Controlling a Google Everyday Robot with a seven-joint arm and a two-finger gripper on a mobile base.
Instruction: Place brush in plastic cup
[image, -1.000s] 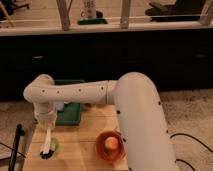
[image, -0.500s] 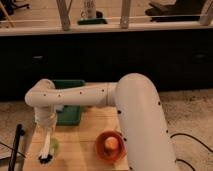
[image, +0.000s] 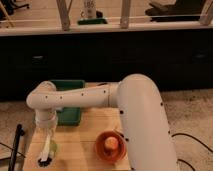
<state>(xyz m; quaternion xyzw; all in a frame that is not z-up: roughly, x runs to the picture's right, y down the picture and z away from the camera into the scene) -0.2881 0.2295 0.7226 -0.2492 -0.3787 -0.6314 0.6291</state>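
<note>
My gripper (image: 48, 131) hangs at the end of the white arm over the front left part of the wooden table (image: 85, 131). It is shut on the top of the brush (image: 46, 150), whose whitish handle points down with the small dark head near the table's front edge. The pale lime-green plastic cup (image: 53, 148) stands just right of the handle, touching or partly behind it. The brush head lies outside the cup, lower left of it.
An orange bowl (image: 101, 150) with an orange item in it stands at the front middle. A dark green rectangular tray (image: 69, 102) sits at the table's back left. A black pole (image: 18, 144) stands left of the table. A dark counter runs behind.
The gripper and the brush have moved down and slightly left toward the table's front edge. The brush head is now lower than the cup.
</note>
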